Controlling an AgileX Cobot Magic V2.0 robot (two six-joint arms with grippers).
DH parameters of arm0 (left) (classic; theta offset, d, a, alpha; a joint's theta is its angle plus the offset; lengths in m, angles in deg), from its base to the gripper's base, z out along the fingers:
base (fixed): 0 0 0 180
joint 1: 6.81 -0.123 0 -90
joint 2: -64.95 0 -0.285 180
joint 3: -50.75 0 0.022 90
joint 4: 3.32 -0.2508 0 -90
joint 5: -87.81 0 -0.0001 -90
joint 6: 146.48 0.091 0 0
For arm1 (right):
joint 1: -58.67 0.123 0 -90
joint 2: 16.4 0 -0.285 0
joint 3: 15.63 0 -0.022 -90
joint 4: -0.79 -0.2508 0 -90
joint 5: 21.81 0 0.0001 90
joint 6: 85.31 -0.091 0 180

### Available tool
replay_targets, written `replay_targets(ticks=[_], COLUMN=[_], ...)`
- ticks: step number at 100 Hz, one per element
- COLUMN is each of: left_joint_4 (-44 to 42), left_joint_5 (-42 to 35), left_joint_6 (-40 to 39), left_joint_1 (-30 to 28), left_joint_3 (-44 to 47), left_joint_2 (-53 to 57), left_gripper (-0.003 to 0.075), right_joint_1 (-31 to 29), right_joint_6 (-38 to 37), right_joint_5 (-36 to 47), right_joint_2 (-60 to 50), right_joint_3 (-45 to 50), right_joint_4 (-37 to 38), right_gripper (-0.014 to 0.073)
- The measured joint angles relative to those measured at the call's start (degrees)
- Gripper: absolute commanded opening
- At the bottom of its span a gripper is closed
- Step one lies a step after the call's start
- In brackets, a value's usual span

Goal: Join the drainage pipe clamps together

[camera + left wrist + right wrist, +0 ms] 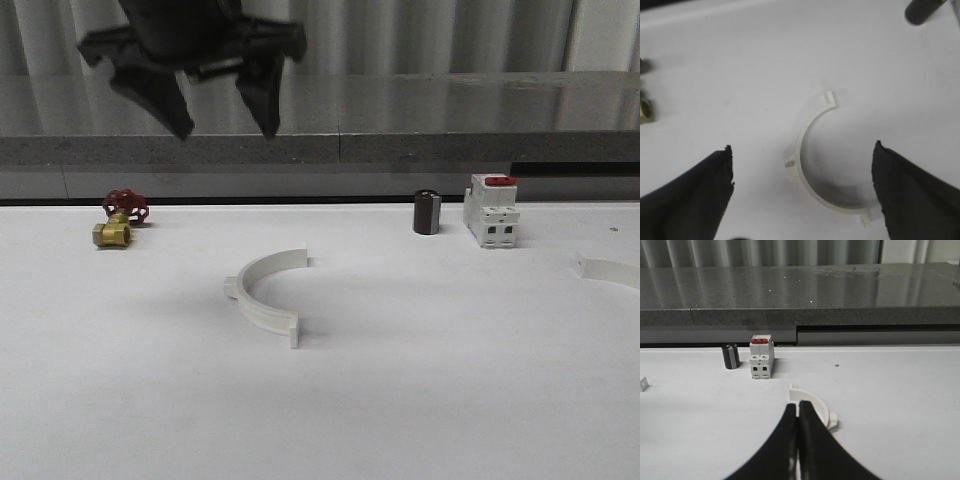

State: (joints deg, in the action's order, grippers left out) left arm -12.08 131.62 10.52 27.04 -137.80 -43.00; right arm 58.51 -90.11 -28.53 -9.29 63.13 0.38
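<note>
Though my closed right gripper [798,412] hides part of the right clamp [815,402], cut off at the front view's edge, my spread left gripper [222,118] hovers over the left clamp [264,293], near a brass valve.

Soft even light, slight blur

The front camera looks forward and slightly down over the white surface [150,400] toward a grey ledge, taking in a wide stretch. The left wrist camera looks almost straight down from close above, sharing the curved clamp half [265,292] [812,165] at the front frame's centre. The right wrist camera sits low, facing the ledge, sharing the breaker [491,211] [761,357] and dark cylinder [427,212] [730,356].
</note>
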Motion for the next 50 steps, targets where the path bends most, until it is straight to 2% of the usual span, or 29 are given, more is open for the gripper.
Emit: replay_targets(ticks=[16,50], left_joint_4=[-0.14,-0.6], left_joint_5=[-2.61,-6.41], left_joint_6=[2.23,6.51], left_joint_1=[-3.95,-19.23], left_joint_3=[7.95,30.6], left_joint_2=[11.53,40.96], left_gripper=[0.0556,0.0554], right_joint_1=[0.0,0.0], right_joint_6=[0.0,0.0], right_joint_5=[0.0,0.0], right_joint_2=[0.0,0.0], right_joint_3=[0.0,0.0], right_joint_4=[0.0,0.0], right_gripper=[-0.0118,-0.0118])
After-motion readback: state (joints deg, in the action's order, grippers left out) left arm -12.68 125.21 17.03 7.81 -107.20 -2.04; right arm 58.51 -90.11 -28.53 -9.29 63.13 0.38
